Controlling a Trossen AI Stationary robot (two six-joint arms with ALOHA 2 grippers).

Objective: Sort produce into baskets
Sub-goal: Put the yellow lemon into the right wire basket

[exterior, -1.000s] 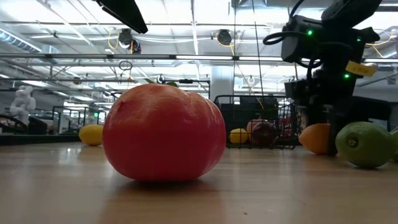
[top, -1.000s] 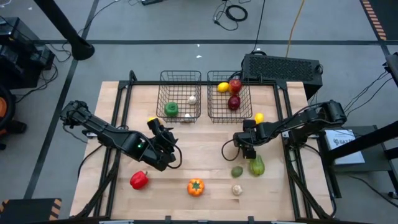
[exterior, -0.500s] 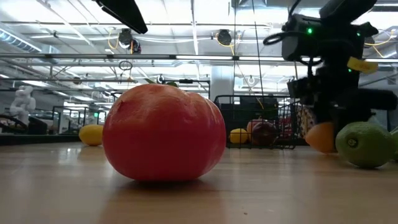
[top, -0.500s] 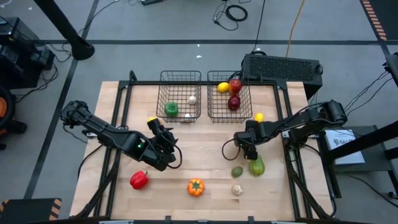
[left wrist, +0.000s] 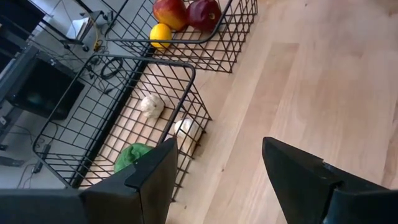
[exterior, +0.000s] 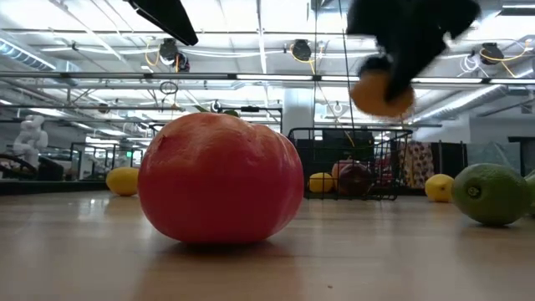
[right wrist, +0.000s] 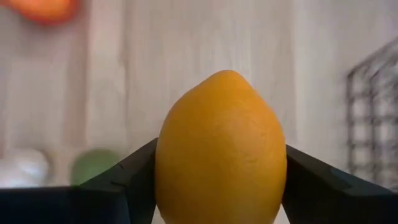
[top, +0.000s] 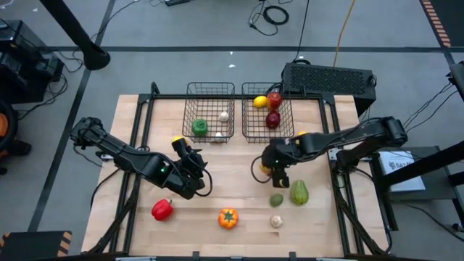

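Observation:
My right gripper (top: 270, 168) is shut on an orange-yellow lemon (right wrist: 221, 149), which hangs above the table's middle right in the low view (exterior: 382, 92). My left gripper (left wrist: 217, 180) stands open over the table's middle left (top: 190, 151), holding nothing. At the far side stand two wire baskets. The left basket (top: 193, 116) holds a green piece (top: 199, 127) and a whitish bulb (top: 224, 115). The right basket (top: 249, 119) holds a lemon (top: 259, 102) and two red apples (top: 274, 109). My right gripper pinches the lemon's two opposite sides (right wrist: 163, 180) between its two fingers, across the fruit's width. The fingers come from above, slanting down. The lemon's pointed end (right wrist: 227, 76) faces away from the wrist. The fruit is lifted clear of the table.
Loose on the wood lie a red pepper (top: 162, 210), an orange pepper (top: 228, 217), a green squash (top: 299, 193), a small green fruit (top: 276, 199), a whitish bulb (top: 276, 221) and lemons (top: 301, 135) (top: 177, 139). A black box (top: 330, 78) stands behind the right basket.
My right gripper has taken hold of the orange-yellow lemon that lay on the table and risen with it, shifting a little toward the table's left. The lemon is now lifted clear. The yellow lemon behind it shows uncovered.

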